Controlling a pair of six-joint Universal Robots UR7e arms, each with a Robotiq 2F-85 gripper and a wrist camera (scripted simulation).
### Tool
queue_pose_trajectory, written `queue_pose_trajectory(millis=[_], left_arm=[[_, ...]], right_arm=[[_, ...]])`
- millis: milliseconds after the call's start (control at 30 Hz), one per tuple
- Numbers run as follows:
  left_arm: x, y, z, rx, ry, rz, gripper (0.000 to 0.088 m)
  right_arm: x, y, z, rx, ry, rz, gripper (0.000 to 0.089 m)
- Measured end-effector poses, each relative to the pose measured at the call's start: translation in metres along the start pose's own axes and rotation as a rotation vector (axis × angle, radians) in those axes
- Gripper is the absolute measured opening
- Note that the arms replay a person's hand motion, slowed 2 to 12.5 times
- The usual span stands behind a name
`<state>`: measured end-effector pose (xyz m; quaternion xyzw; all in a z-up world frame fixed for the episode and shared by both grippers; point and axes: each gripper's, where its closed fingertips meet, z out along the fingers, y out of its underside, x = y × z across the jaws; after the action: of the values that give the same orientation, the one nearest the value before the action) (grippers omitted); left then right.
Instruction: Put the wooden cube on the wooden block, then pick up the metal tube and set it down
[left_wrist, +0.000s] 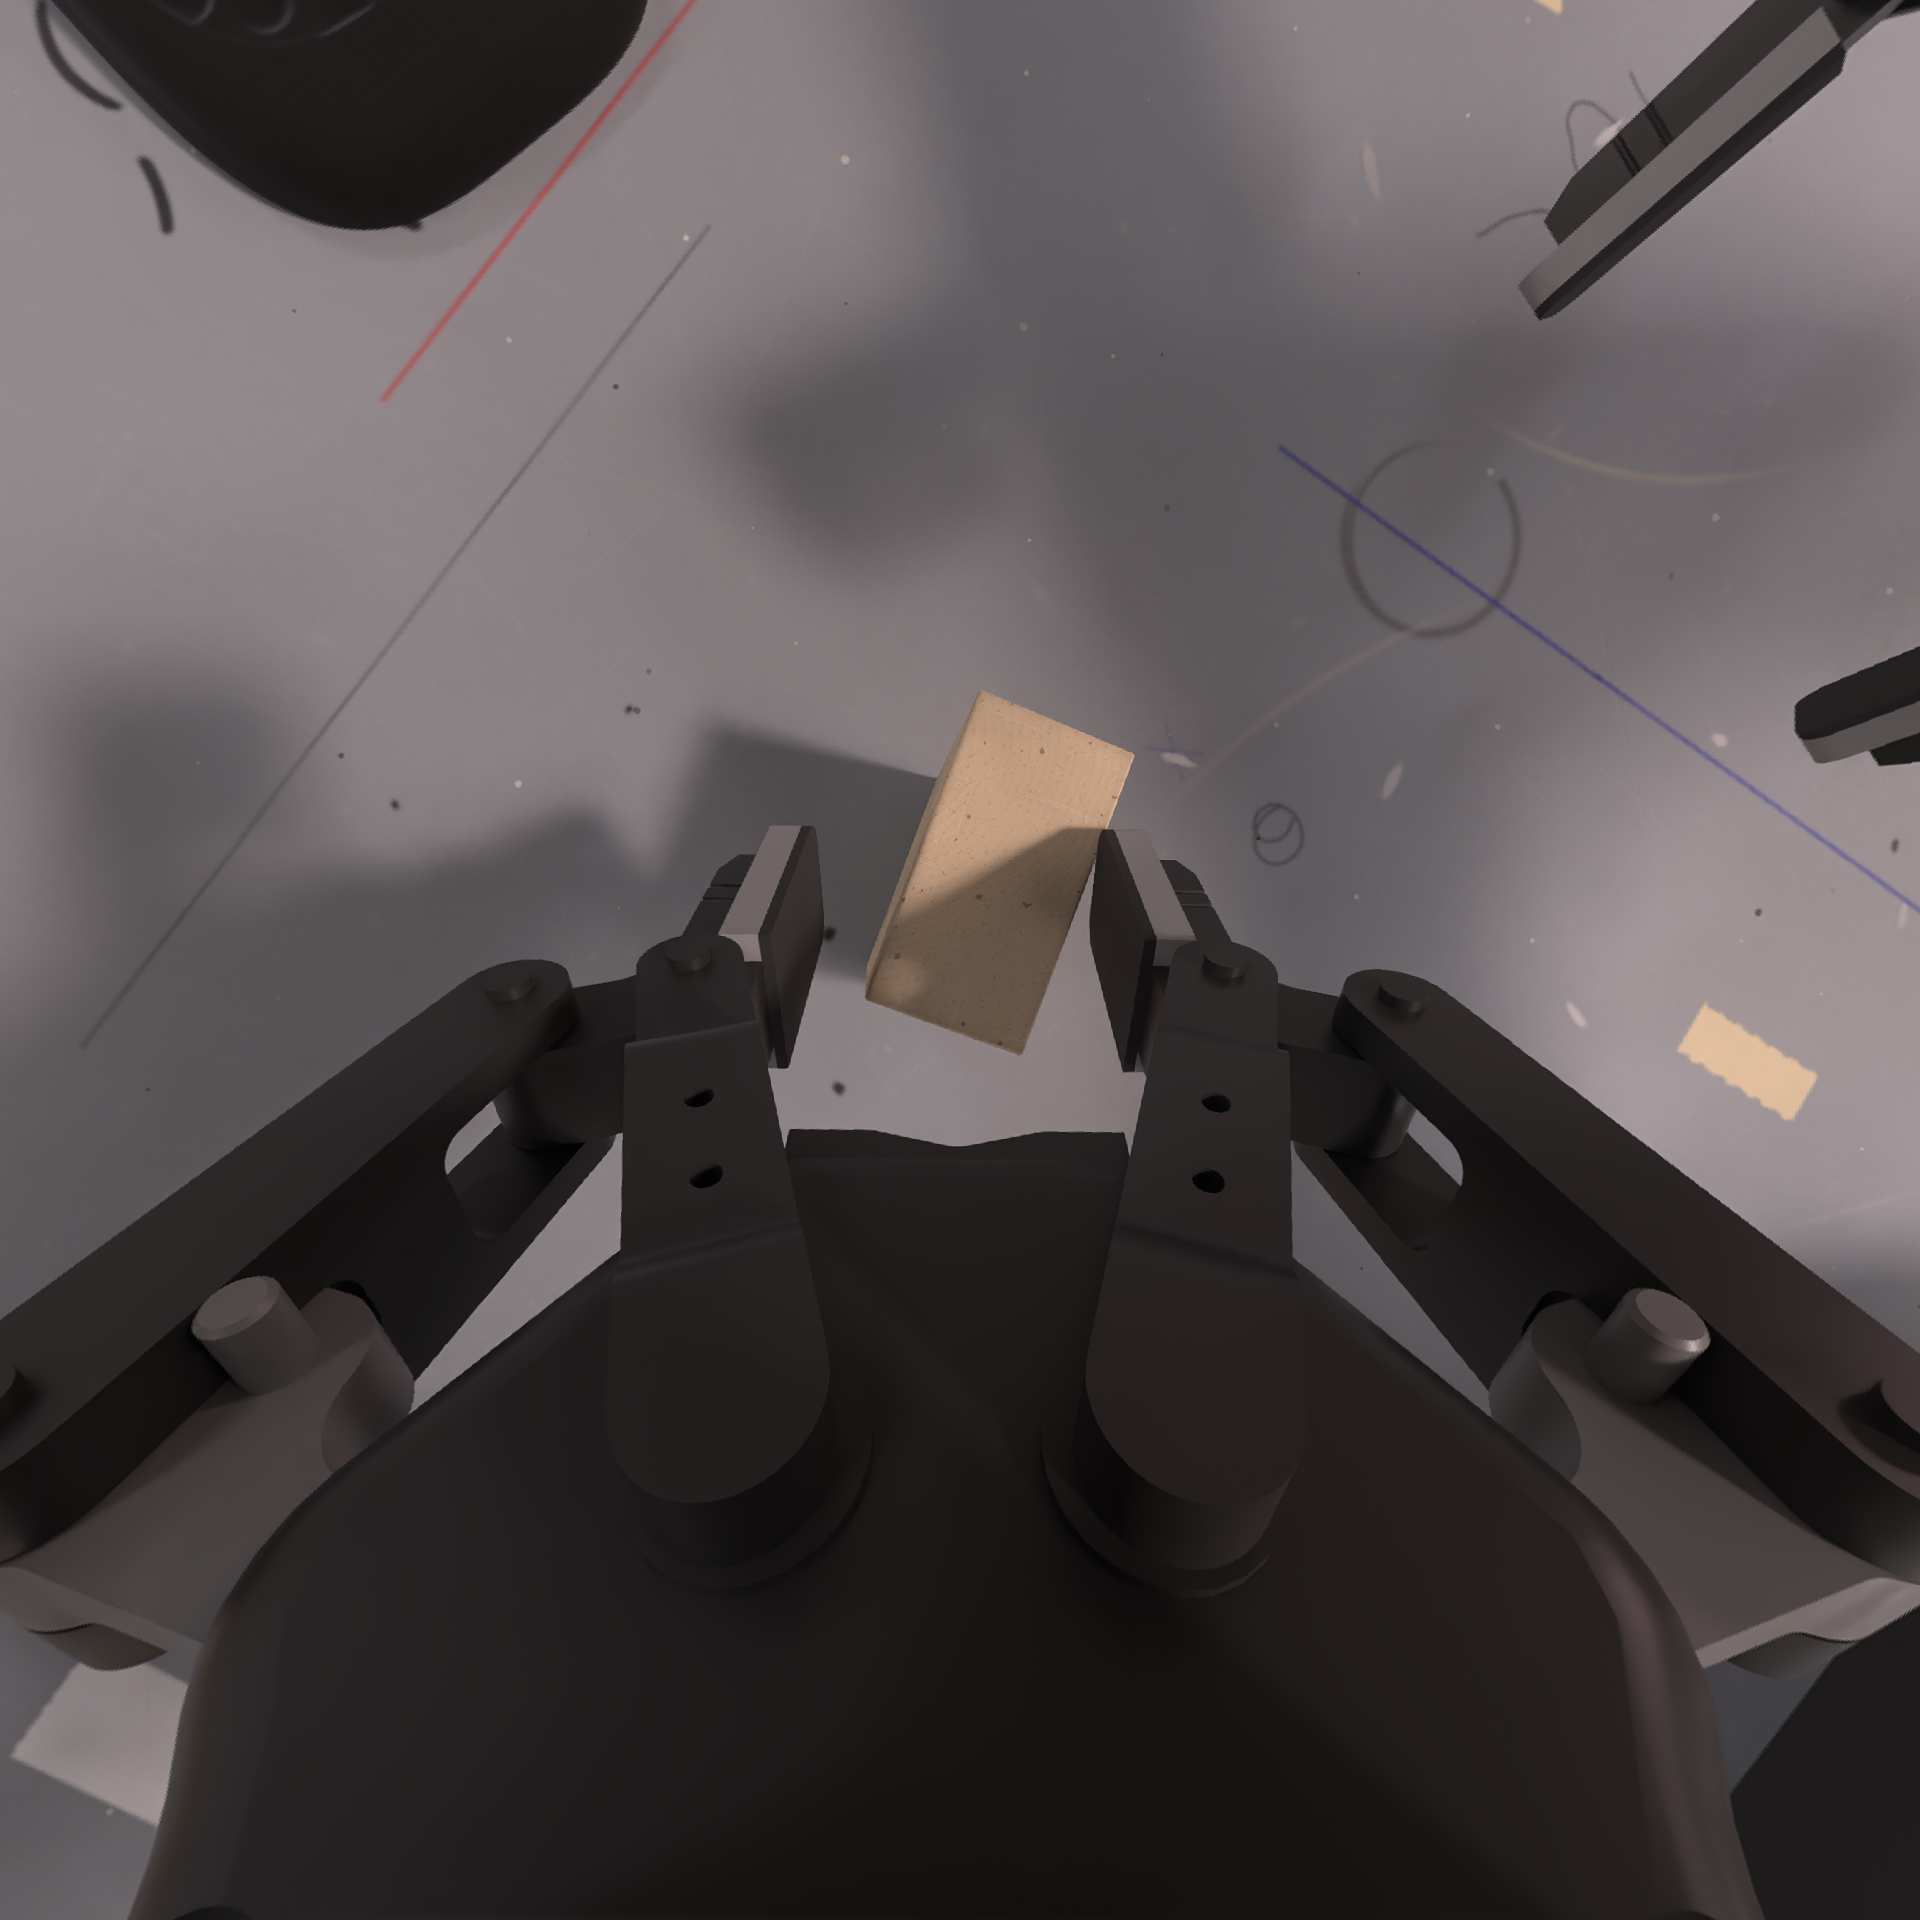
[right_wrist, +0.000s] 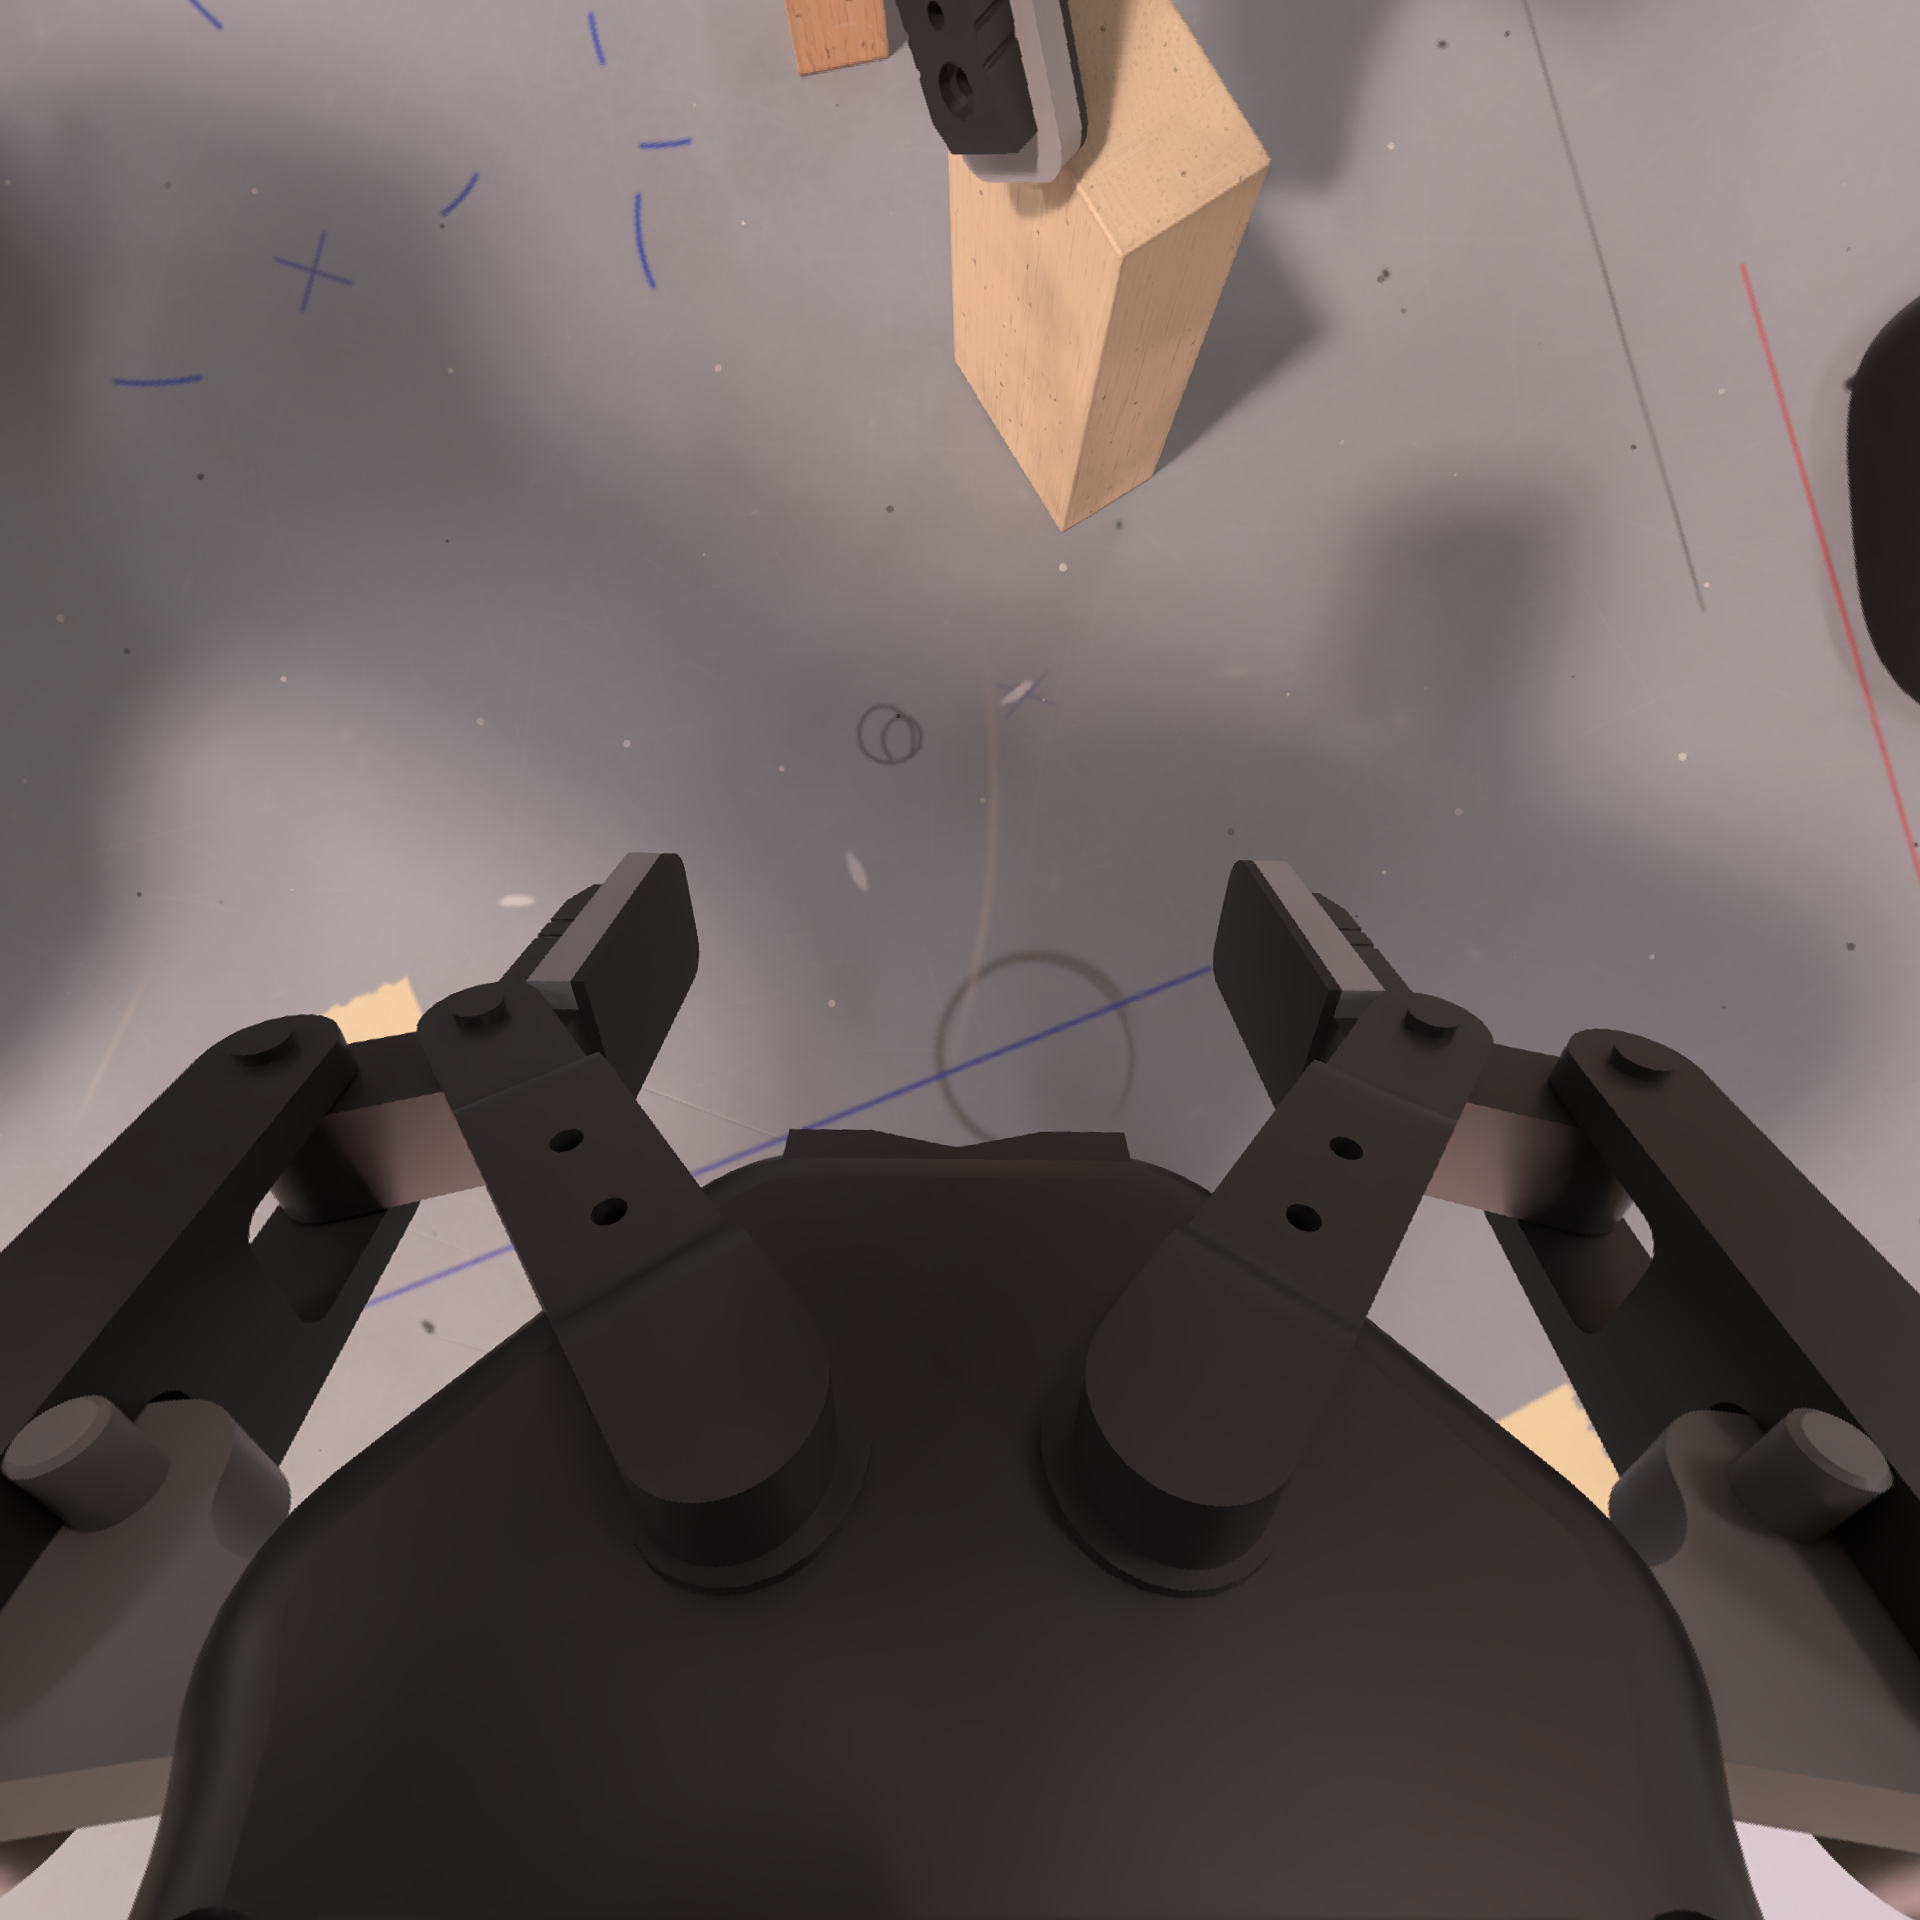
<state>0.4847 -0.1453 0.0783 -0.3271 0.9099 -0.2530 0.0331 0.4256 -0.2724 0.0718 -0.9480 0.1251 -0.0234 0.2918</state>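
Left gripper (left_wrist: 956, 925): fingers parted, set either side of a pale wooden block (left_wrist: 992, 883) without visibly clamping it; the right-hand pad is seen just beside or touching the block's edge, contact cannot be told; a gap is left at the other pad.

Wooden block (right_wrist: 1101, 312): stood upright on the grey table (right_wrist: 520, 623), slightly skewed to the fingers; a left gripper finger (right_wrist: 997, 83) is seen at its top.

Right gripper (right_wrist: 956, 956): fingers spread wide, nothing held; hung above bare table, well apart from the block.

Orange-brown wooden piece (right_wrist: 836, 36): seen at the top edge, partly cut off.

Tan tape scrap (left_wrist: 1745, 1060): lain flat on the table.

Dark rounded object (left_wrist: 343, 94): placed at the table's far corner.
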Motion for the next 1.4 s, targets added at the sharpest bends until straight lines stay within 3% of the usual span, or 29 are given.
queue_pose_trajectory(millis=[133, 533, 1400], left_arm=[[0.0001, -0.0006, 0.0005, -0.002, -0.003, 0.003, 0.0478], [-0.0005, 0.0055, 0.0048, -0.020, -0.014, 0.016, 0.0656], [0.0017, 0.0064, 0.0075, -0.024, -0.060, 0.024, 0.0667]], right_arm=[[-0.0005, 0.0001, 0.0004, -0.001, -0.003, -0.002, 0.0854], [-0.0005, 0.0003, 0.0011, -0.003, -0.005, -0.002, 0.0854], [-0.0005, 0.0003, 0.0018, -0.007, -0.008, -0.002, 0.0854]])
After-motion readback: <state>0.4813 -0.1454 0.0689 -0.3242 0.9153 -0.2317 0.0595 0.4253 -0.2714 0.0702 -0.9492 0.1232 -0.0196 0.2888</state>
